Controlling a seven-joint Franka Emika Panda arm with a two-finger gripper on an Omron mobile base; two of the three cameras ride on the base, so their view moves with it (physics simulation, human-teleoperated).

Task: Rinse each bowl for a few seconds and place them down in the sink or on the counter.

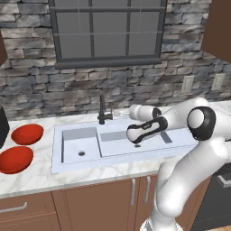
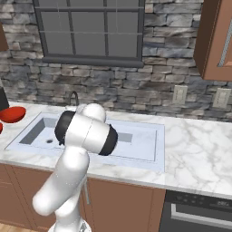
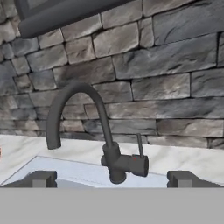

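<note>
At the far left of the left base view, two red bowls [image 1: 27, 134] [image 1: 15, 159] sit side by side on the white marble counter [image 1: 31, 182], dry-looking and well apart from the arm; neither has reached the sink [image 1: 81, 149], whose two basins lie bare just right of them. So, as I judge it, nothing of the rinsing is done: both bowls remain to be fetched, rinsed and set down. Right of the basins' divide, the dark faucet [image 3: 94, 131] stands at the back rim with no water visible. The gripper [image 3: 109, 178] faces it over the sink, jaws spread wide and holding nothing.
</note>
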